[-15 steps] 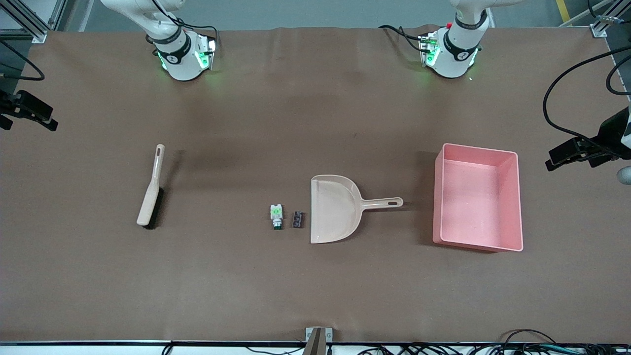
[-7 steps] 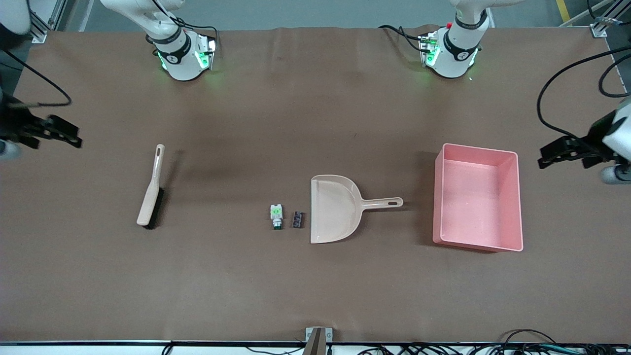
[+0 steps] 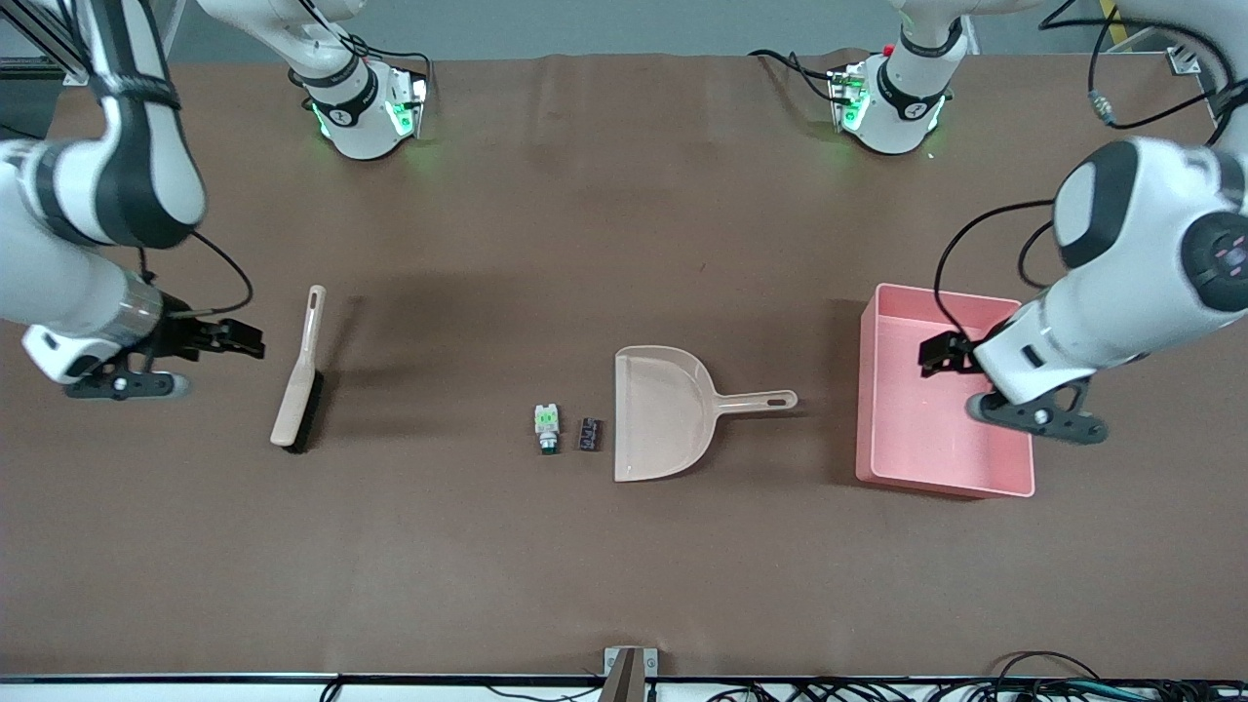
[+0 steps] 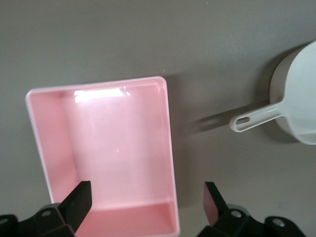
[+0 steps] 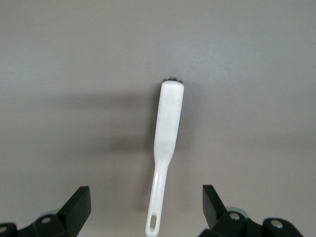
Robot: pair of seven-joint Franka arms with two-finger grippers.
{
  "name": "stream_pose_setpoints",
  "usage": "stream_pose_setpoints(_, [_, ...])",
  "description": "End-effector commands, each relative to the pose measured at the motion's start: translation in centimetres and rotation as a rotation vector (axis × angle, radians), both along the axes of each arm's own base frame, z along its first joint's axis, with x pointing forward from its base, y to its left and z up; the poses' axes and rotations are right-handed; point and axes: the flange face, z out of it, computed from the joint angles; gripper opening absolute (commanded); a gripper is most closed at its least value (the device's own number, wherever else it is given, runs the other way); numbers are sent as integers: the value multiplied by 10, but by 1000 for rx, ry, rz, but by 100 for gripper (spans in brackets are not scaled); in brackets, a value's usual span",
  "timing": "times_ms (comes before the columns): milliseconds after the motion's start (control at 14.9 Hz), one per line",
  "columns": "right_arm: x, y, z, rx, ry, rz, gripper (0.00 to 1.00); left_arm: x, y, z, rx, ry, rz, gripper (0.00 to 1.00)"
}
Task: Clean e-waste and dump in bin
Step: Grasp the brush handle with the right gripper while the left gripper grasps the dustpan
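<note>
E-waste (image 3: 565,429) only in front view

The bin (image 4: 168,128) is glossy pink plastic with a bright highlight. The dustpan (image 3: 663,414) and brush (image 5: 168,123) handle appear as smooth matt plastic. The table (image 3: 624,565) covering is matt brown.

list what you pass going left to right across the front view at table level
right gripper → brush → white and green part → dark chip → dustpan → pink bin, with the left gripper over it
</note>
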Motion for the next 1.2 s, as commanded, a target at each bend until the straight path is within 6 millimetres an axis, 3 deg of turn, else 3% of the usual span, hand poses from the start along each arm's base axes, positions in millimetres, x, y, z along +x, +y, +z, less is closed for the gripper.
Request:
stream_pose_setpoints(0, [-24,-4,-48,11,-19,-12,100,4,-18,-13,92,-56,-213,95])
stream_pose_setpoints(201, [-28,-14,-101,0,-31,-35,100,4,-47,-32,106,-71,-443,98])
stream_pose_setpoints(535, [-36,-14,-147,-1,-34,-50,100,4,-57,-72,81,-8,-757,100])
stream_pose_setpoints(870, [-39,-12,-163,10,-21,-68,94,-5,-79,-86,146,23,-943,100])
stream_pose_setpoints(1137, [-39,-12,-165,10,-18,-66,72,-11,-107,-102,215,43,-1093,100])
